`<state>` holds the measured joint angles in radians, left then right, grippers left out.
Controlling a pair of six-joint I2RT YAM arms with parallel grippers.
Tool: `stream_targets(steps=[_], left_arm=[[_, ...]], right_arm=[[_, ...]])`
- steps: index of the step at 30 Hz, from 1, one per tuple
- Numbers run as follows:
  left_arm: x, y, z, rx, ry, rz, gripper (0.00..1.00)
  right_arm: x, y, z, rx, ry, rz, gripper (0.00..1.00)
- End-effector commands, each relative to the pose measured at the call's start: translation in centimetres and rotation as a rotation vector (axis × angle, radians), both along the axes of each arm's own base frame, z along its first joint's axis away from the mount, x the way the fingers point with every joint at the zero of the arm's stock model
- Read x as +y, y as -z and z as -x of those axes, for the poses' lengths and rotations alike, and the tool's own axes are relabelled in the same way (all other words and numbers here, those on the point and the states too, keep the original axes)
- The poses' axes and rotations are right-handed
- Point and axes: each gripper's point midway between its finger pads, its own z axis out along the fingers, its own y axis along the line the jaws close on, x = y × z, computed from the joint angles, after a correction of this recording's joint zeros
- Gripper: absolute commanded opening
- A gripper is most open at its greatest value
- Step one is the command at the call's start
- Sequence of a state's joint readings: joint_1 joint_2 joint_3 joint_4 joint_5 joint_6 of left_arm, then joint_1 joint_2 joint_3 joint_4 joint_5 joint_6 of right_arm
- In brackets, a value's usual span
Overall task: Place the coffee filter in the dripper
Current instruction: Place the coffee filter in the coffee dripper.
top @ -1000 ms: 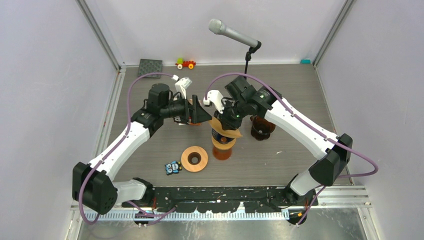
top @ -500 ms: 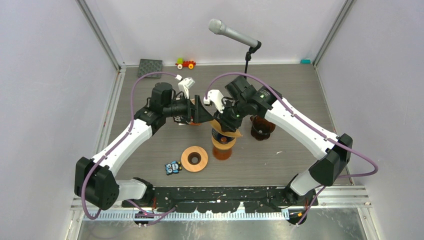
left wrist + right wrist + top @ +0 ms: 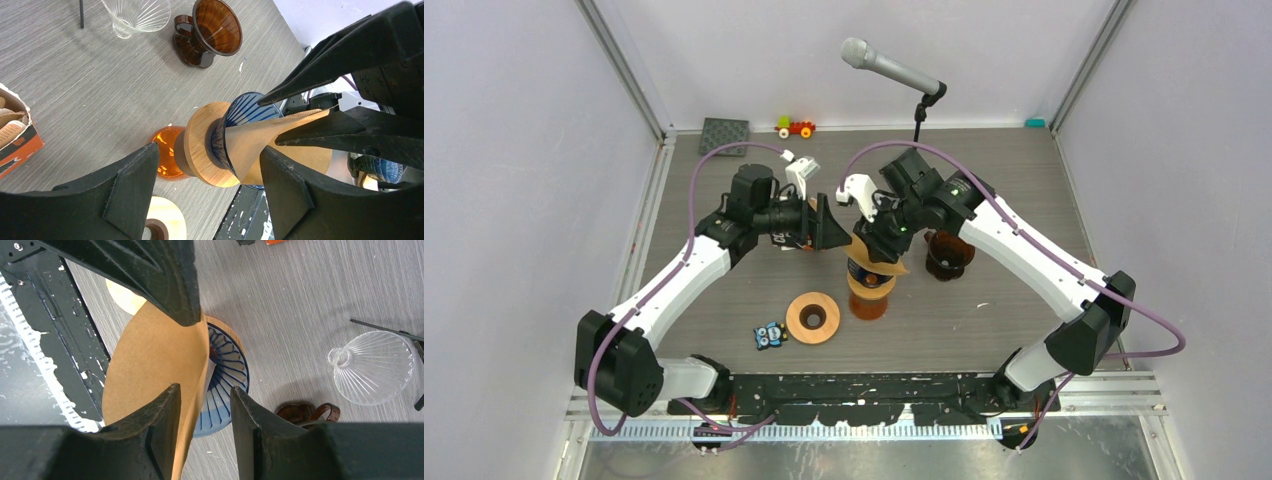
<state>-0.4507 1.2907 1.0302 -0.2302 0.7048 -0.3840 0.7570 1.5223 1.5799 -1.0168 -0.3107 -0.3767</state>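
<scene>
Coffee filter (image 3: 150, 370) sits half in the blue dripper (image 3: 227, 375), tilted, not seated. Right gripper (image 3: 202, 410) jaws apart around its rim, left gripper (image 3: 210, 152) wide open beside dripper. Suggest nudging tip down to centre, then lifting clear vertically

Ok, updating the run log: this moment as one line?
right hand: open, astride coffee filter | coffee filter: tip in dripper | left hand: open, flanking dripper

Over the dripper (image 3: 245, 107) the way is shut: the filter (image 3: 150, 355) stands in its mouth, the right hand (image 3: 202, 390) astride the filter's edge, the left hand (image 3: 834, 225) just left. An amber dripper (image 3: 947, 255) blocks the right; ring (image 3: 812, 318) and toy (image 3: 770, 336) front-left. Straight in front, the bench (image 3: 944, 335) is free.
</scene>
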Motion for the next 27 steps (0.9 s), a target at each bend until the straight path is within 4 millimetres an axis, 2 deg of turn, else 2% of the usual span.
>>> stream_targets(steps=[1, 9, 14, 18, 27], left_arm=[[-0.4, -2.3, 0.5, -0.072, 0.051, 0.026, 0.75], [-0.7, -2.1, 1.5, -0.08, 0.096, 0.02, 0.74], [-0.7, -1.9, 1.7, -0.082, 0.104, 0.01, 0.73], [-0.7, -1.8, 1.8, -0.08, 0.109, 0.003, 0.73], [-1.1, -1.7, 2.3, -0.091, 0.129, -0.002, 0.71]], right_arm=[[-0.3, -2.6, -0.3, -0.04, 0.076, -0.077, 0.48], [-1.7, -2.2, 0.4, 0.015, 0.133, -0.066, 0.53], [-3.3, -2.0, 0.0, 0.045, 0.191, -0.071, 0.54], [-4.0, -1.6, 0.6, 0.111, 0.205, -0.083, 0.54], [-3.9, -1.6, 1.5, 0.161, 0.197, -0.106, 0.56]])
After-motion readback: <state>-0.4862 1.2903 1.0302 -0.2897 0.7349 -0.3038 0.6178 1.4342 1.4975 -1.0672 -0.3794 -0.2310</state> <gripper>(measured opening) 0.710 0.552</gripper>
